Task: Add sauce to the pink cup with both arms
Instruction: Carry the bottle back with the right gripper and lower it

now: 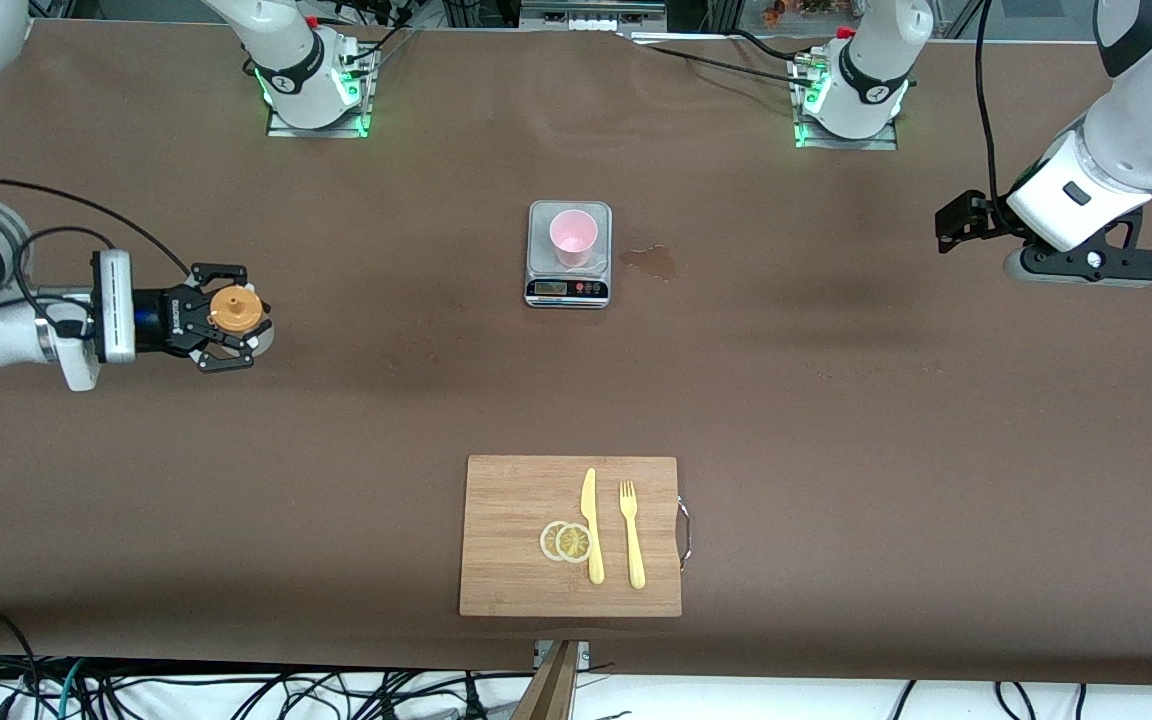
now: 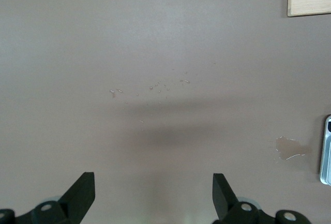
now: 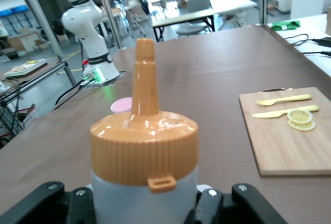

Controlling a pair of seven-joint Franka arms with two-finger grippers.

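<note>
Step in hand: I have the sauce bottle point(image 1: 236, 311) gripped, already used at the cup and now being brought back to be set down.
Right end effector point(image 1: 226, 318): clenched around the bottle's body near the right arm's end of the surface point(image 1: 836, 400), orange nozzle cap point(image 3: 144, 136) upright.
Left end effector point(image 2: 153, 195): released, fingers spread wide over bare surface at the left arm's end; that arm waits.
Pink cup point(image 1: 573, 238): upright on the scale point(image 1: 569, 288) at mid-surface, well apart from the bottle.
Elsewhere: a cutting board point(image 1: 516, 590) nearer the front camera; a small wet patch point(image 1: 652, 262) beside the scale.
Next move, as I judge it: lower the bottle to the surface at the right arm's end and release it, my left end effector staying put.
</note>
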